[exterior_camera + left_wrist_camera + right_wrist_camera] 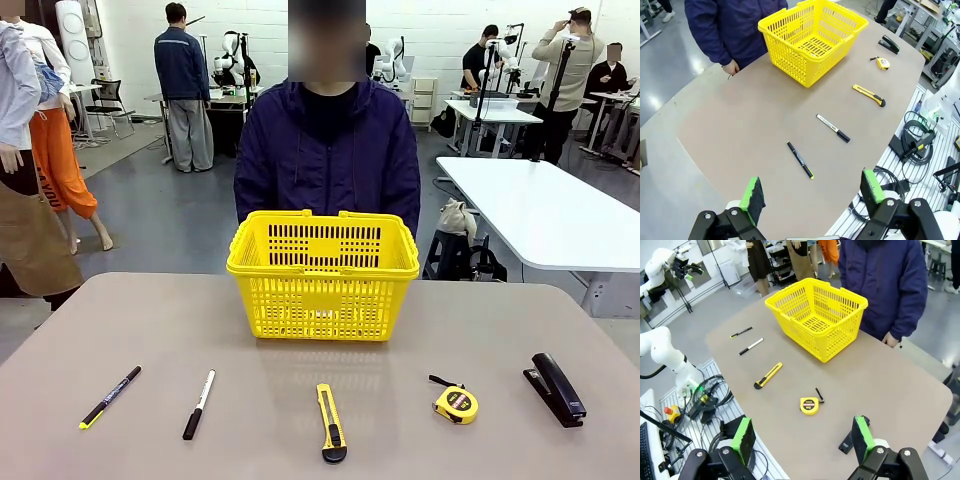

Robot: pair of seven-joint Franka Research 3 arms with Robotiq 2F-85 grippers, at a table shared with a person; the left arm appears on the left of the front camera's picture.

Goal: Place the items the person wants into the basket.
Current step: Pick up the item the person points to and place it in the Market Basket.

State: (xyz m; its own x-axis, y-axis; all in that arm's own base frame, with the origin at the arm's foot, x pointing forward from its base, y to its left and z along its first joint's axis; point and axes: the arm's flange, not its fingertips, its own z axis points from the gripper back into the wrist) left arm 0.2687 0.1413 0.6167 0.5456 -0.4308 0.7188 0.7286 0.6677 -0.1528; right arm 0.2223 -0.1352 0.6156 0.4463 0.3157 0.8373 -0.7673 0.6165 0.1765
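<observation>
Our left pincer [812,189] and right pincer [802,436] are wide, empty; the right one half hides the stapler [846,443], 4 o'clock from the basket [805,337].

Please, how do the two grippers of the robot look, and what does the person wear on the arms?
The left gripper and the right gripper look alike: black metal fingers with round pivot joints, each tipped with a bright green pad. The person wears a dark navy-purple zip jacket whose long sleeves reach the wrists.
</observation>
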